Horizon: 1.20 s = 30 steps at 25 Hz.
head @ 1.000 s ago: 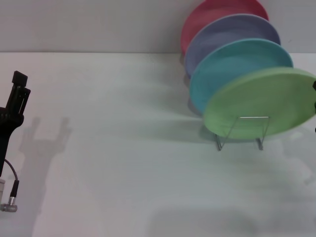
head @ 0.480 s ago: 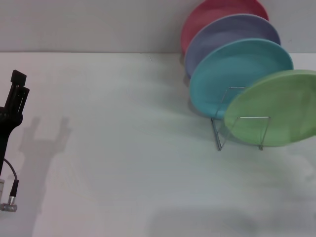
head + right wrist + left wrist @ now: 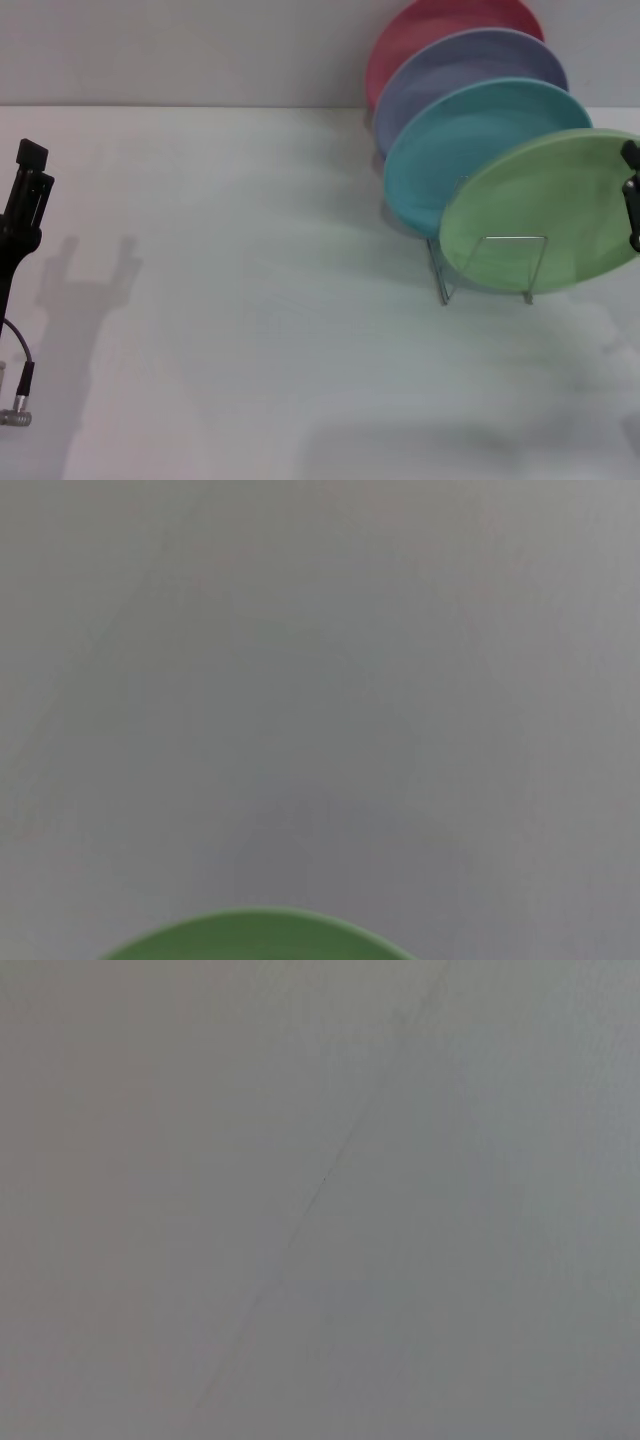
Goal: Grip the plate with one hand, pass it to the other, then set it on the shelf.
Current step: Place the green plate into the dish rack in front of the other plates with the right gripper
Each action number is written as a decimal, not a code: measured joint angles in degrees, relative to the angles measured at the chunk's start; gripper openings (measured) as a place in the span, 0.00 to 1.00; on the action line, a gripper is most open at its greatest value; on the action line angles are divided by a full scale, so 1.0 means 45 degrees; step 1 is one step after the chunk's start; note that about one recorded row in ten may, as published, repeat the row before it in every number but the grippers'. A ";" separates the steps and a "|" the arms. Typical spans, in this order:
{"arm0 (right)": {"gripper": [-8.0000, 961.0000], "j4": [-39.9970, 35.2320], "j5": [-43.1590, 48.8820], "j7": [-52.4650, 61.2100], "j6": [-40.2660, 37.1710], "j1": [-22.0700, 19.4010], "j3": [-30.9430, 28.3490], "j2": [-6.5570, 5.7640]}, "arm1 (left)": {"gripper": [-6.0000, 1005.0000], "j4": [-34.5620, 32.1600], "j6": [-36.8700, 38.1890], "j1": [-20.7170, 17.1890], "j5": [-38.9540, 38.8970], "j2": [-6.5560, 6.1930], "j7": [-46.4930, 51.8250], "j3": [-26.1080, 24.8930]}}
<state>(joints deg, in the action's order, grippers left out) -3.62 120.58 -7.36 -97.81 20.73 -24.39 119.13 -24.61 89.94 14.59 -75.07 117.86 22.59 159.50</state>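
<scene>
The light green plate (image 3: 530, 215) stands tilted at the front of the silver wire shelf (image 3: 447, 285), behind its front wire loop. My right gripper (image 3: 632, 198) shows only as black fingers at the picture's right edge, part open at the plate's right rim. The plate's green rim (image 3: 255, 935) also shows in the right wrist view. My left gripper (image 3: 27, 190) is held up at the far left edge, far from the plate, open and empty. The left wrist view shows only bare grey surface.
A turquoise plate (image 3: 470, 140), a lavender plate (image 3: 470, 65) and a pink-red plate (image 3: 430, 30) stand in the shelf behind the green one. The white table (image 3: 250, 330) stretches left of the shelf. A cable plug (image 3: 15, 415) hangs at the lower left.
The green plate swung right, then came back a little left and stands more upright in the shelf's front slot. My right gripper's fingers have come into view. My left gripper hardly moved.
</scene>
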 joint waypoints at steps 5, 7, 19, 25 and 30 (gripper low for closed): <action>0.25 0.0094 0.0079 -0.0007 0.0072 0.0358 0.0036 0.0010 | 0.85 0.0017 0.0074 0.0000 0.0005 -0.0001 0.0000 -0.0028; 0.25 0.0181 0.0107 -0.0015 0.0080 0.0459 0.0047 0.0010 | 0.85 0.0028 0.0150 0.0001 0.0004 -0.0001 0.0000 -0.0046; 0.25 0.0783 0.0538 -0.0562 0.0176 0.0445 0.0067 0.0011 | 0.85 0.0596 0.0330 0.0032 0.0002 -0.0001 0.0952 -0.0175; 0.25 0.0806 0.0510 -0.0565 0.0457 0.0428 0.0044 0.0010 | 0.85 0.0622 0.0407 0.0055 0.0009 0.0000 0.0985 -0.0174; 0.38 0.0834 0.0506 -0.0591 0.0559 0.0429 0.0010 0.0011 | 0.85 0.0626 0.0528 0.0054 0.0163 0.0000 0.0990 -0.0174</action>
<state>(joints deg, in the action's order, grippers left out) 0.13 122.85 -10.02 -95.29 22.66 -24.35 119.18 -21.79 92.32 14.83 -74.34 117.86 27.05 158.72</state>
